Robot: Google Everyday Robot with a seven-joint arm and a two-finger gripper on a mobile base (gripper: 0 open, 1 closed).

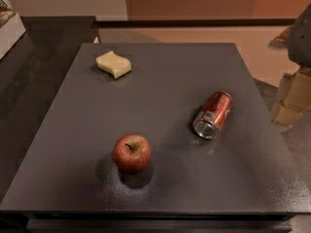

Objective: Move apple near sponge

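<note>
A round red apple (132, 153) with a yellowish patch around its brown stem stands upright near the front of the dark grey table (160, 76), left of centre. A pale yellow sponge (113, 64) with wavy edges lies flat at the far left of the table, well apart from the apple. My gripper is partly in view. Its dark grey rounded shape (302, 35) and tan fingers show at the right edge of the camera view, off the table.
A red soda can (214, 115) lies on its side right of centre, its silver end facing the front. A dark counter (29, 57) adjoins the table on the left. My gripper's pale fingers are held in the air at the right.
</note>
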